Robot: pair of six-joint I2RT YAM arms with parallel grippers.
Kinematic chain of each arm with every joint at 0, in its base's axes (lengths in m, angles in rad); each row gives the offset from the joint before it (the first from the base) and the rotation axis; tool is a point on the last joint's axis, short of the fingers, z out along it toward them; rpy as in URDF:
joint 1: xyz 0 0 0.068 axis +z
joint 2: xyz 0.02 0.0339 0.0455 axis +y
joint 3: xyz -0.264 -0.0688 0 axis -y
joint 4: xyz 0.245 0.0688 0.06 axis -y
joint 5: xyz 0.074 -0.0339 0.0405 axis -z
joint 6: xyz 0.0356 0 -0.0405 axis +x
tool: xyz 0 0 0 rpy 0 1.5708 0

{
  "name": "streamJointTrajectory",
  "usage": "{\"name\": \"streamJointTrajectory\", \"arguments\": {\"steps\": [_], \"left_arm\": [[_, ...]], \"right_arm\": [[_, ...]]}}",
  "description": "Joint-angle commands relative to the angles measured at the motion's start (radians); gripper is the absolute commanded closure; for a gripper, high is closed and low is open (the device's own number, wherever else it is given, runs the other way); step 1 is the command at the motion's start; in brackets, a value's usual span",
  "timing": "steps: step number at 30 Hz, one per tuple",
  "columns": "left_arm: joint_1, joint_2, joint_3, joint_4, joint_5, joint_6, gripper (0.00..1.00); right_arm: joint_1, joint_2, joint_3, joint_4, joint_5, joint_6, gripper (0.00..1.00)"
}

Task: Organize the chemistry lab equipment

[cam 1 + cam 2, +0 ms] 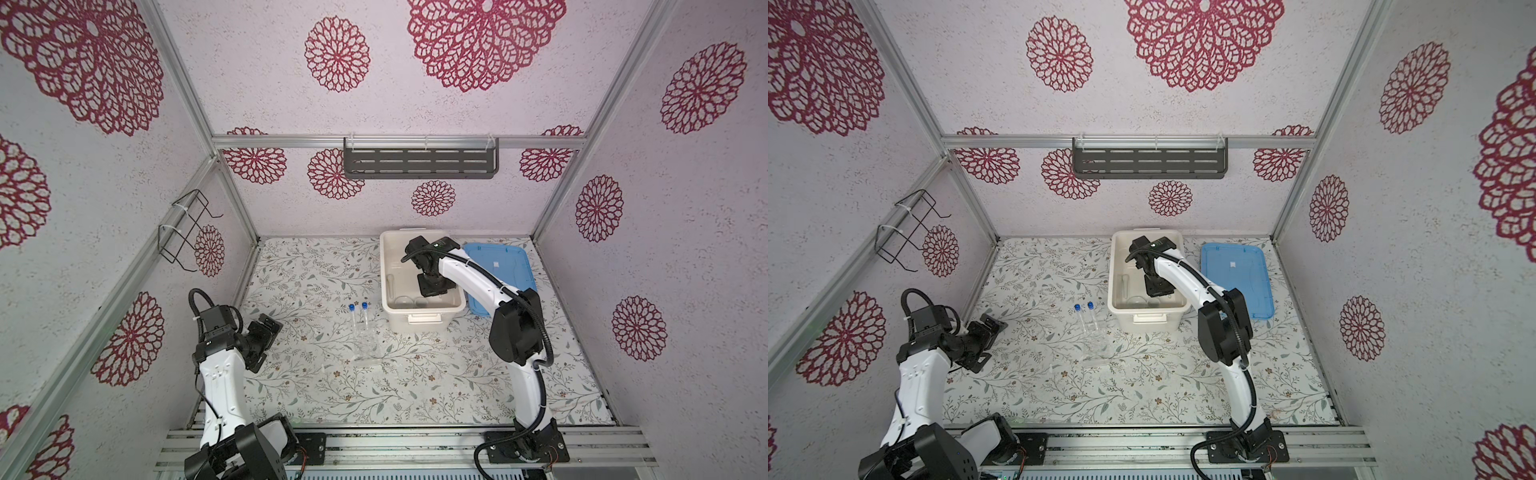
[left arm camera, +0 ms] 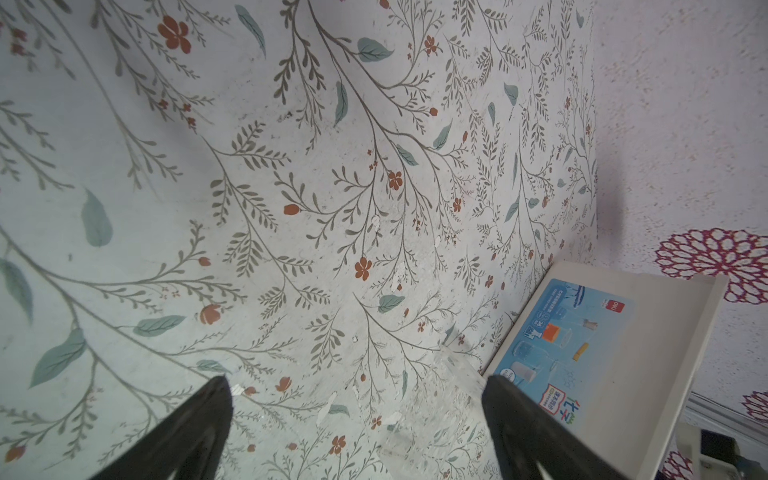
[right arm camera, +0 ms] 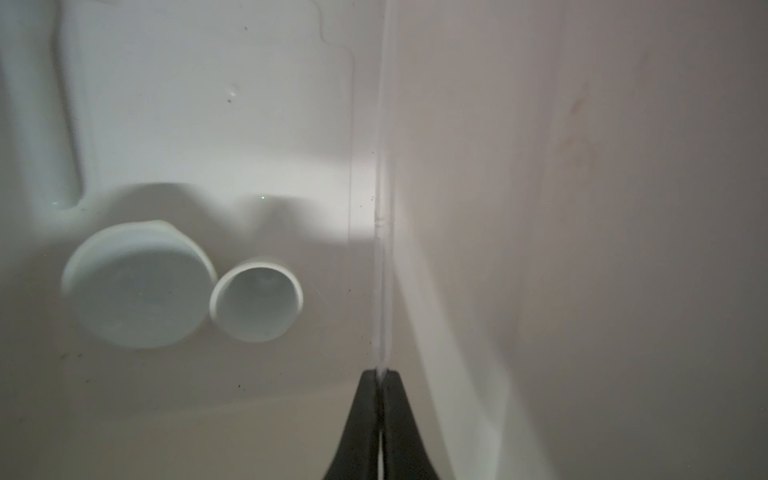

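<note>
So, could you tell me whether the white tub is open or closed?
Open: the white tub shows its interior in both top views, and the blue lid lies flat beside it.

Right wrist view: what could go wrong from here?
The right end effector pinches only the end of a thin clear piece; it may slip or swing when lifted.
The tub wall stands close beside it; the piece could catch there.
The white bowl and smaller dish sit nearby and could get knocked.
</note>
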Motion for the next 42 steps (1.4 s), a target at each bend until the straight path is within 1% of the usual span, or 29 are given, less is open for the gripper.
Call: {"name": "streamJointTrajectory", "arguments": {"steps": [1,4,7,14,17,19,23,27,30,33,35,36,37,40,42], "left_arm": [[0.007,-0.006,-0.013,0.024,0.021,-0.014,0.02],[0.008,0.003,-0.016,0.030,0.036,-0.013,0.02],[0.007,0.006,-0.022,0.036,0.041,-0.019,0.02],[0.008,-0.037,-0.048,0.039,0.051,-0.065,0.01],[0.008,-0.067,-0.052,0.036,0.052,-0.088,0.01],[0.007,-0.084,-0.046,0.030,0.046,-0.090,0.01],[0.008,-0.098,0.002,-0.023,0.010,-0.073,0.02],[0.008,-0.100,0.043,-0.063,-0.016,-0.065,0.02],[0.008,-0.099,0.068,-0.093,-0.051,-0.074,0.02],[0.008,-0.084,0.128,-0.164,-0.192,-0.071,0.03],[0.012,-0.063,0.183,-0.213,-0.285,-0.057,0.03],[0.014,-0.053,0.208,-0.231,-0.307,-0.046,0.02],[0.015,-0.045,0.229,-0.243,-0.317,-0.039,0.03],[0.019,-0.020,0.282,-0.272,-0.348,-0.029,0.03],[0.035,-0.004,0.313,-0.282,-0.344,-0.038,0.03]], "right_arm": [[-0.017,-0.003,0.015,-0.027,0.045,0.048,0.93],[-0.020,0.022,0.014,-0.029,0.053,0.044,0.91],[-0.023,0.022,0.000,-0.019,0.073,0.041,0.83],[-0.019,-0.025,-0.019,0.018,0.078,0.010,0.74],[-0.015,-0.065,-0.010,0.047,0.060,-0.027,0.69],[-0.013,-0.090,0.007,0.054,0.056,-0.049,0.68],[0.007,-0.148,0.074,0.064,0.084,-0.119,0.67],[0.044,-0.241,0.102,0.137,0.057,-0.177,0.66],[0.096,-0.316,0.084,0.223,-0.001,-0.257,0.66],[0.175,-0.382,0.022,0.334,-0.079,-0.358,0.66],[0.261,-0.402,-0.021,0.411,-0.103,-0.421,0.66],[0.304,-0.400,-0.034,0.439,-0.113,-0.449,0.66],[0.341,-0.395,-0.041,0.463,-0.117,-0.464,0.66],[0.435,-0.371,-0.083,0.559,-0.183,-0.485,0.66],[0.489,-0.368,-0.162,0.675,-0.274,-0.501,0.68]]}}
